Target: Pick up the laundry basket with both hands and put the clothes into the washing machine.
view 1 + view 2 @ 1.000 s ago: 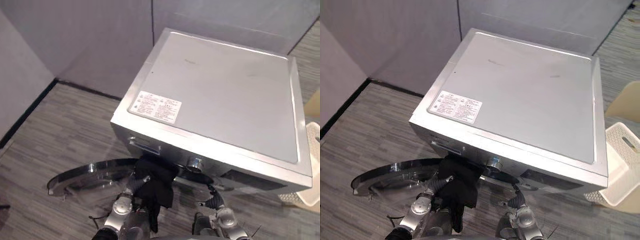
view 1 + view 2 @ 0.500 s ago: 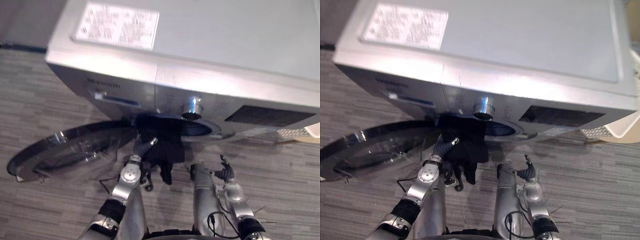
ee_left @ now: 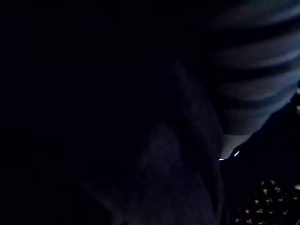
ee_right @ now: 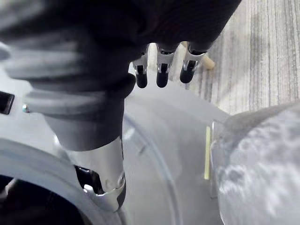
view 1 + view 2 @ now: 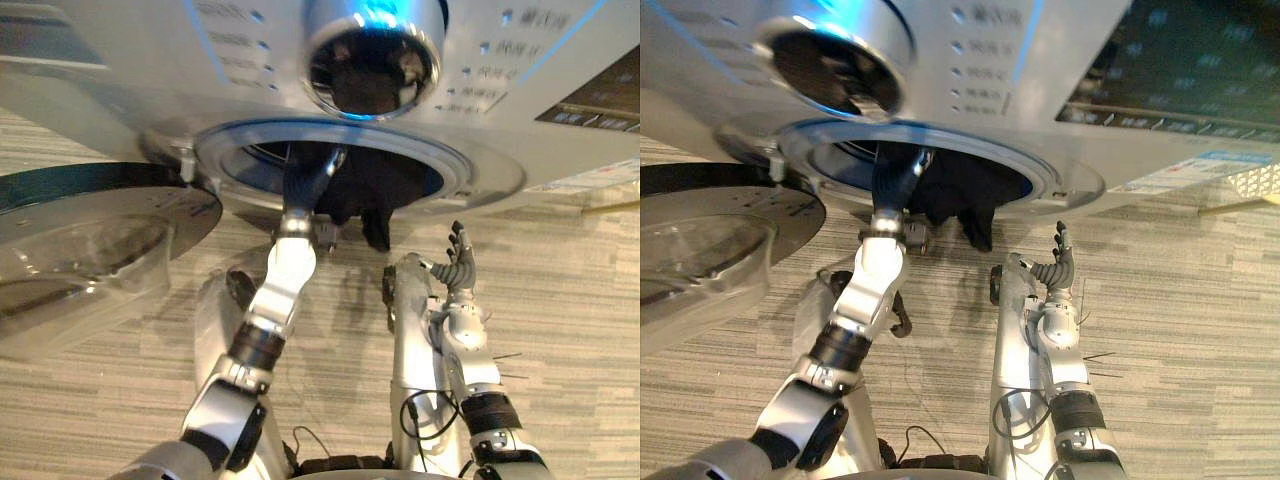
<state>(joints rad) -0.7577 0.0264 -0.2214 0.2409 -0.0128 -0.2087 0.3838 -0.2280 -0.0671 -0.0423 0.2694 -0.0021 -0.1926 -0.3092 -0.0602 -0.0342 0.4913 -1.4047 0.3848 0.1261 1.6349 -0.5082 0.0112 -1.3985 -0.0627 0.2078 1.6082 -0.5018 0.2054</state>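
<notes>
washing machine [image 5: 120, 90]: fills the upper head views; its front panel is right above me.
door [image 5: 90, 230]: swung wide open on my left, glass bowl facing back toward me, clear of the opening.
drum mouth [image 5: 480, 180]: round and blue-rimmed, directly ahead of both arms.
black garment [image 5: 365, 195]: the task's thing. It is bunched in the mouth, with one tail drooping over the lower rim toward the floor. Its long axis runs from inside the drum down and out.
left hand [image 5: 305, 170]: reaches through the mouth, the dark cover going in beside the cloth. The fingers are buried in there, so I cannot tell whether they grip or lie slack. This hand is the nearer one by far.
right hand [image 5: 458, 265]: outside and below the rim, near the hanging tail on its right side but apart from it. Fingers are upright and loose, holding nothing.
basket [image 5: 1258, 181]: a white lattice corner past the machine's right side, probably the laundry basket, well away from both hands.
coming move, my guess: the tail lies up and left of my right fingers and needs tucking inward.
head views vs wrist views: the head views give the tail and rim. The left wrist view gives only darkness and folds, and the right wrist view gives my straight fingertips [image 4: 161, 77].
</notes>
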